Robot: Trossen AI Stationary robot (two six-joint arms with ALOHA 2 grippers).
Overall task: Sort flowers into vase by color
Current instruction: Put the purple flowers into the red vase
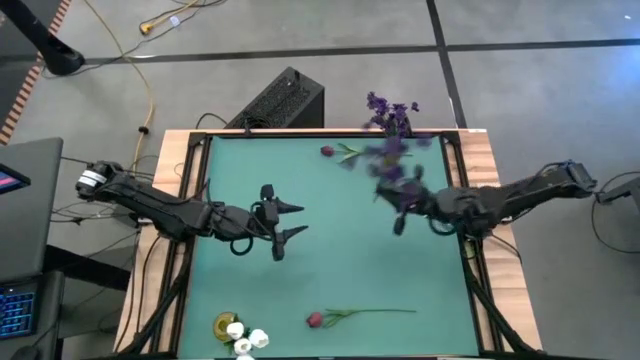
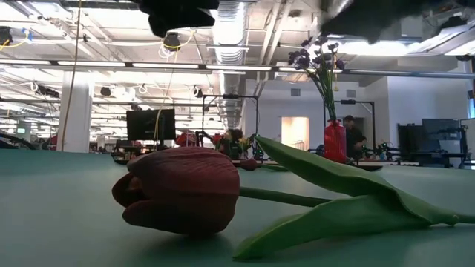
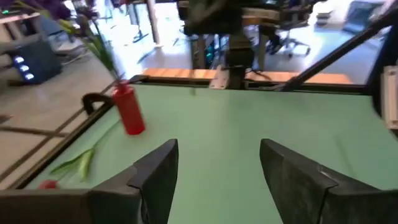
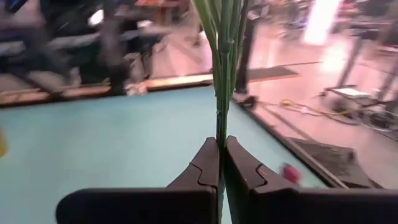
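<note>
A dark red tulip [image 2: 178, 189] lies on its side at the near edge of the green desk [image 1: 340, 265], its stem and leaves running right. The right gripper [image 4: 221, 163], over the desk's far right, has its fingers closed on the green stems of a purple sprig [image 1: 392, 160]. The left gripper [image 1: 290, 220] hovers mid-left, fingers apart and empty, while a red vase [image 3: 129, 109] with purple flowers [image 2: 319, 59] stands at the far right edge, and white tulips [image 1: 245, 338] sit in a yellow vase [image 1: 226, 324] near left.

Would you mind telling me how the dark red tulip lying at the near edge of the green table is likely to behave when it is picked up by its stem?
The dark red tulip would probably droop head-first: its bud looks bulky against the thin green stem. It seems light, and unlikely to roll, since one of its broad leaves rests low on the table.
</note>
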